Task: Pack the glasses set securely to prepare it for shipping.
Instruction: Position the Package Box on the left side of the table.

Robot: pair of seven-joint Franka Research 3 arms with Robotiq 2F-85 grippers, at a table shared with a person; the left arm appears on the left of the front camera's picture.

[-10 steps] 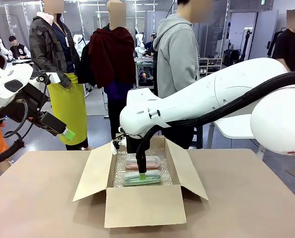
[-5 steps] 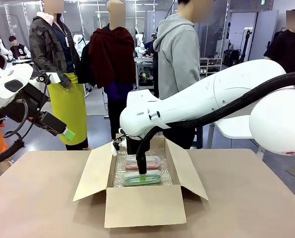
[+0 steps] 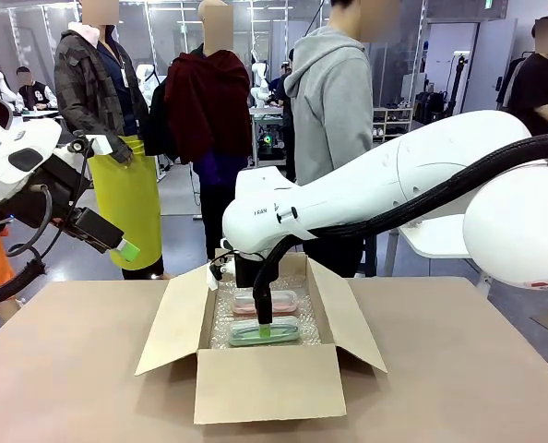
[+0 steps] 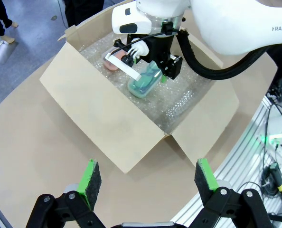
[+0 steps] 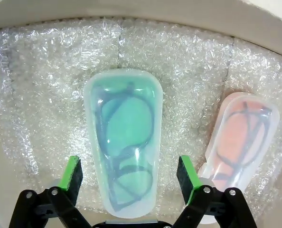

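Right wrist view is showing the green case (image 5: 124,142) and pink case (image 5: 243,133) lying side by side on bubble wrap (image 5: 188,61) inside the open box (image 3: 265,383), with the right pincer (image 5: 129,166) hanging spread astride the green one, so covering them and closing the flaps are seemingly remaining.

Front view: on the white shell of the right arm (image 3: 385,180), near its wrist end, we read small dark lettering (image 3: 264,210) — "FRAN", with any further letters turning out of sight round the curve of the shell. Left wrist view: we read the same "FRAN" on that arm's white link, at the upper right corner — there the word stands just inside the picture's edge.
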